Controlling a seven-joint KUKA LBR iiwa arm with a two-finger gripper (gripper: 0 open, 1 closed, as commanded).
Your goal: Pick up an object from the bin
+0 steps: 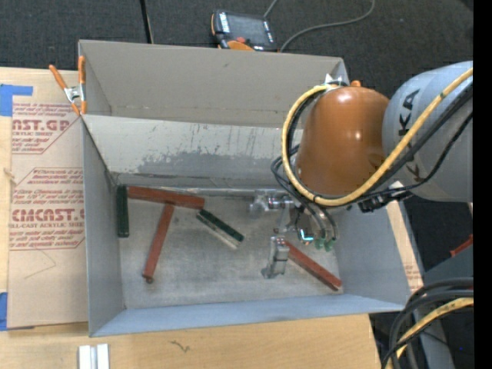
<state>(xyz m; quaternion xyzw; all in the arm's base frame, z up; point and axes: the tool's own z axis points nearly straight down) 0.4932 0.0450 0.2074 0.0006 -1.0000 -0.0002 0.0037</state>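
- Now, the gripper (277, 258) is low in the bin (231, 91), lower rt of frame, right at the upper-left end of a flat red stick (314, 268).
- Can't tell if the gripper is open or shut, or if it has anything.
- The red stick lies flat on the bin floor. It slants down to the rt, near the front wall.
- Prob. light & stiff, w/ smooth hard sides, so it may slip or swing if held by the tip. Best hold: across the thin sides, near the middle.
- A long red stick (165, 197) & a dark green stick (122, 211) lie close together, on the left.
- Writing: black letters on the white arm (430, 129), upper rt, look like part of "KUKA". I can't read any words on the sticks.
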